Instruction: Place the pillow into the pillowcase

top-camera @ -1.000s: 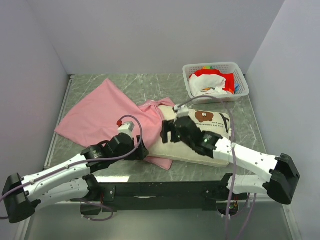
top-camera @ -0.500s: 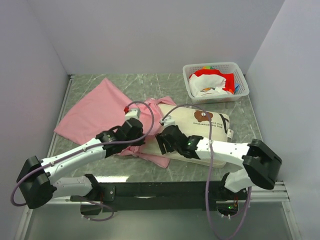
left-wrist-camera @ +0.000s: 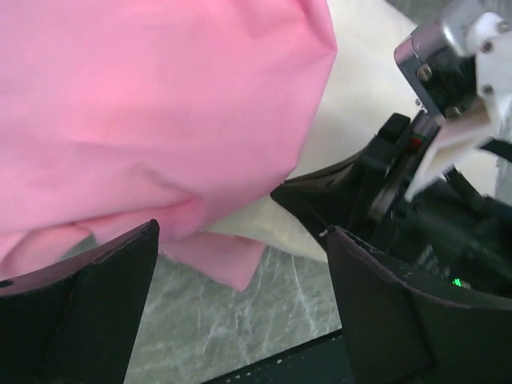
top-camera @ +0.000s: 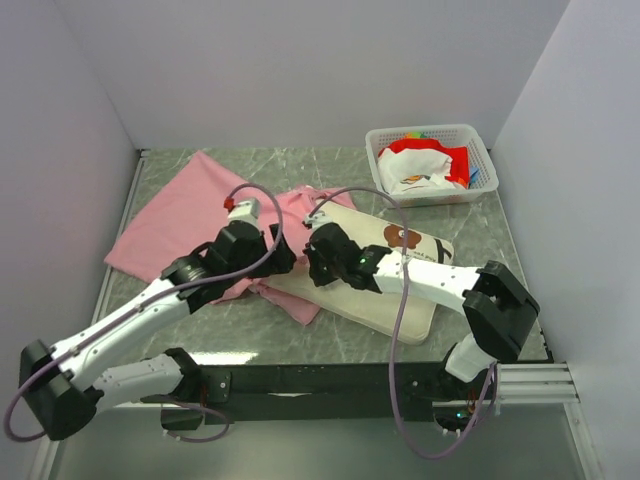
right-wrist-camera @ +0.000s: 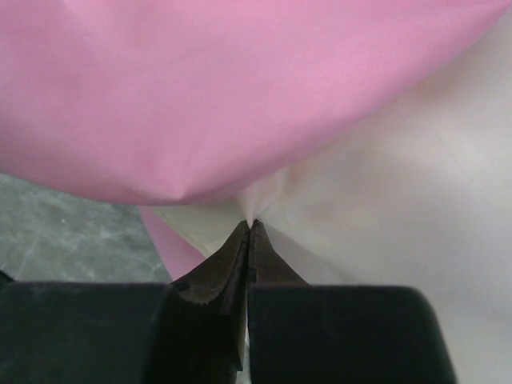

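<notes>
The cream pillow (top-camera: pixel 395 290) with a brown bear face lies at mid-table, its left end tucked under the pink pillowcase (top-camera: pixel 180 215). My right gripper (top-camera: pixel 316 262) is shut on a pucker of the pillow's cream cover (right-wrist-camera: pixel 400 200) at that end, right below the pillowcase's pink edge (right-wrist-camera: pixel 240 80). Just to its left, my left gripper (top-camera: pixel 281 260) hangs open over the pillowcase's near corner. In the left wrist view its dark fingers (left-wrist-camera: pixel 88 312) stand wide apart with table and a pink corner of the pillowcase between them; the rest of it and the pillow (left-wrist-camera: pixel 360 88) lie beyond.
A white basket (top-camera: pixel 478 150) holding white and red cloth stands at the back right. White walls close in the left, back and right sides. A black rail (top-camera: pixel 330 378) runs along the near edge, between the arm bases.
My right gripper has shut on the pillow's left end, and the pillow has shifted a little leftward. My left gripper is open and has moved up and farther back.
</notes>
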Controlling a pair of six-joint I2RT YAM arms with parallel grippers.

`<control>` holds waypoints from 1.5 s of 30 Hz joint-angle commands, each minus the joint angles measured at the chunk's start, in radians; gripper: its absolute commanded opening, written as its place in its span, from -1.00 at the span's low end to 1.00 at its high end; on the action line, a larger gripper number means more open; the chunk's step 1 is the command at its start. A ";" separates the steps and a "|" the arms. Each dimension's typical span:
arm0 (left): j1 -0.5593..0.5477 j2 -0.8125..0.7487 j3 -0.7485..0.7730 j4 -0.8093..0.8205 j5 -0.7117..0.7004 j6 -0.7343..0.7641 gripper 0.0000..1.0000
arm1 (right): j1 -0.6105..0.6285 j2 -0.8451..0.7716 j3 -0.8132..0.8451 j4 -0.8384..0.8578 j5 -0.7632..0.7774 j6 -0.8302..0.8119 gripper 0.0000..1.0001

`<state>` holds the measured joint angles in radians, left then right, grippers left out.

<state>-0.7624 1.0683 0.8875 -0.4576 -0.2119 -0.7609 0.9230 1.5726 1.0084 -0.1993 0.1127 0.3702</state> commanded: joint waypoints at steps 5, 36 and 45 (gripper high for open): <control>0.003 -0.212 -0.059 -0.167 -0.097 -0.126 0.80 | -0.064 -0.033 0.076 -0.012 -0.154 0.032 -1.00; -0.096 0.213 -0.372 0.419 -0.090 -0.288 -0.98 | -0.073 0.001 0.127 -0.051 -0.147 0.035 -1.00; -0.235 0.139 -0.297 0.356 0.316 -0.086 -0.98 | -0.081 0.047 0.127 -0.006 -0.142 0.053 -1.00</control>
<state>-0.9432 1.2621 0.5419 -0.0906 -0.1585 -0.9638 0.8501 1.6024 1.0801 -0.2893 -0.0357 0.4038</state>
